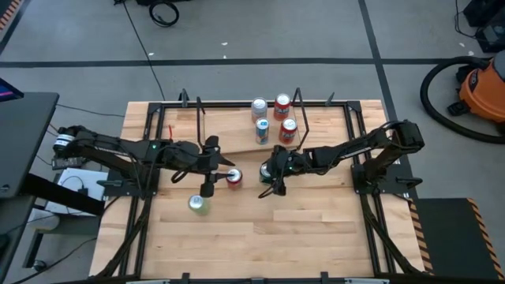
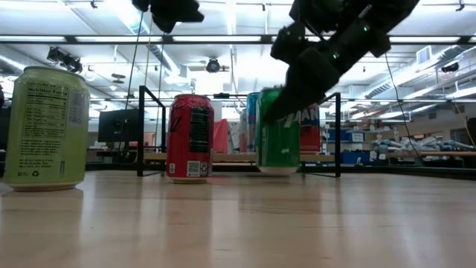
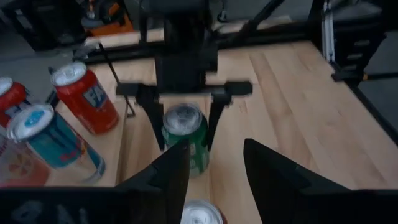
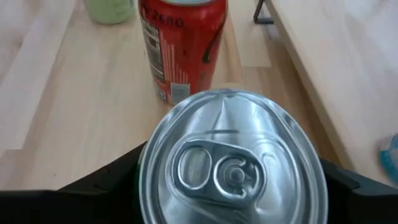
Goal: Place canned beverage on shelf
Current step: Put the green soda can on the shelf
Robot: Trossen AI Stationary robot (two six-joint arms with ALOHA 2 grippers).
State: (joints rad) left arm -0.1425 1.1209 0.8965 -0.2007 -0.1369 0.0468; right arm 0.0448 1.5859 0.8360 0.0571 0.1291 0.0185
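Observation:
My right gripper (image 1: 272, 170) is shut on a green can (image 2: 278, 134) at mid-table, in front of the shelf (image 1: 229, 126). The shelf is a pale board with black rod uprights, and several cans (image 1: 272, 118) stand on it. My left gripper (image 1: 219, 167) is open and empty, high above a red can (image 1: 234, 177) that stands on its base on the table. The red can's top shows below the fingers in the left wrist view (image 3: 202, 213). A pale green can (image 1: 198, 204) stands nearer the front. My right gripper pinches the green can's upper wall (image 3: 185, 140), just under the rim, between its two fingers (image 3: 149, 118), one on each side. The fingers come slanting down from the table's right. The can is upright. I cannot tell whether its base rests on the table.
The black frame rails (image 1: 134, 189) run along the table's sides. Bare planks (image 1: 300, 237) lie toward the near edge. An orange shop vacuum (image 1: 481, 87) stands on the floor beyond the table's right.

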